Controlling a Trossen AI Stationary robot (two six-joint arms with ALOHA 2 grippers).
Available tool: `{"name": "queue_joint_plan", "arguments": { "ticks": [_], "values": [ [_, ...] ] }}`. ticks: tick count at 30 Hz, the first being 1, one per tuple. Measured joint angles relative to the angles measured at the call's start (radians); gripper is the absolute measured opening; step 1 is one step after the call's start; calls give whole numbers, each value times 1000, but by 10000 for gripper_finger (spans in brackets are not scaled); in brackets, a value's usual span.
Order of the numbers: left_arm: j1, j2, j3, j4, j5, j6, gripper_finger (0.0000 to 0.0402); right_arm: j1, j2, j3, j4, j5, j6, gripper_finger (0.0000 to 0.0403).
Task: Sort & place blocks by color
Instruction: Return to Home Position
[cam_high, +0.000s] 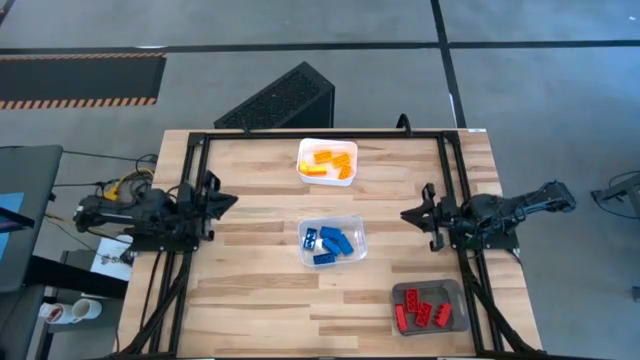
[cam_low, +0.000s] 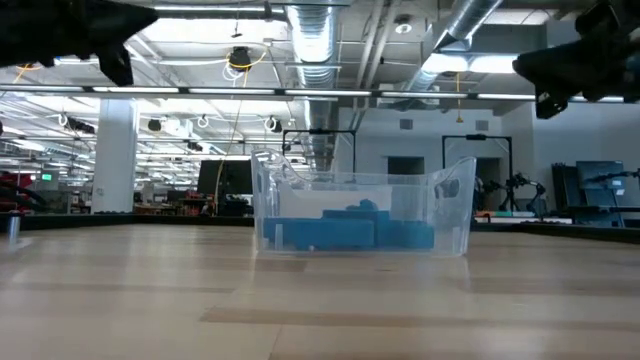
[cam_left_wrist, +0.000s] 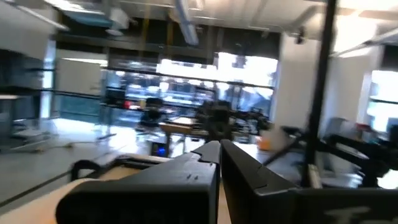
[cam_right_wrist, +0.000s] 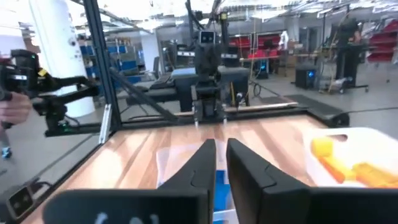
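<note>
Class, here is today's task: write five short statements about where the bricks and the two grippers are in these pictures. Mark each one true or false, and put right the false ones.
1. The blue blocks lie in the clear tray at the middle of the table. True.
2. The red blocks lie in the white tray. False: the red blocks lie in the grey tray, and the white tray holds the orange blocks.
3. The left gripper holds a blue block. False: the left gripper is empty, near the table's left edge.
4. Every block in view lies inside a tray. True.
5. The right gripper hangs over the grey tray. False: the right gripper points toward the clear tray, apart from both.
</note>
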Motion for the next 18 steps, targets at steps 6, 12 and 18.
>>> {"name": "queue_joint_plan", "arguments": {
  "ticks": [6,12,18],
  "values": [
    [0,1,-39,2,79,-14,0,2,-6,0,-66,10,29,18],
    [-1,1,-39,-11,110,-6,0,0,0,-1,-114,9,29,9],
    [-1,1,-40,-112,145,15,0,0,2,-1,-118,6,29,43]
  ]
}}
